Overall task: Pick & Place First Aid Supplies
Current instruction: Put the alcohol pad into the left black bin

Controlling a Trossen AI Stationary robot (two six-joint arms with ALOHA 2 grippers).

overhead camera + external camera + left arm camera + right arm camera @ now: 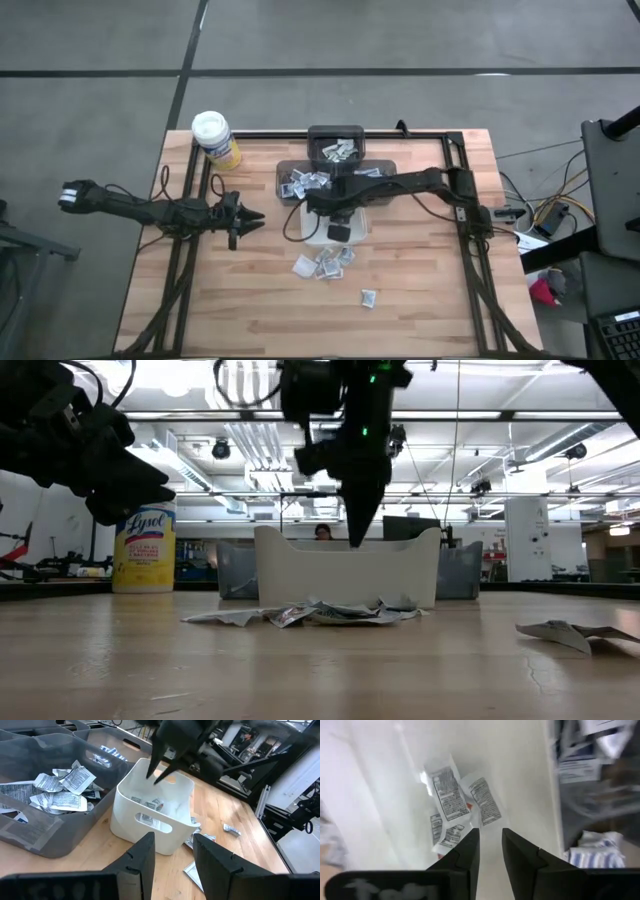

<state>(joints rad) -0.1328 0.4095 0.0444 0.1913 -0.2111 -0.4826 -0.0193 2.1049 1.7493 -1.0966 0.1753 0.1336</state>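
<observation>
Several small white-and-grey packets [451, 795] lie on the floor of the white dish [131, 815] at mid-table. More packets lie on the table just in front of the dish [323, 265], and one lies alone nearer the front edge [368, 297]. My right gripper [490, 845] is nearly closed and empty over the dish, pointing down into it; it also shows in the left wrist view [159, 770]. My left gripper [172, 852] is open and empty, left of the dish, pointing toward it [250, 216].
A grey tray [45, 827] holding many packets stands behind the dish, with a second grey bin [335, 145] behind that. A yellow canister with a white lid [216, 139] stands at the far left. Dark frame rails [462, 190] run along the table's sides.
</observation>
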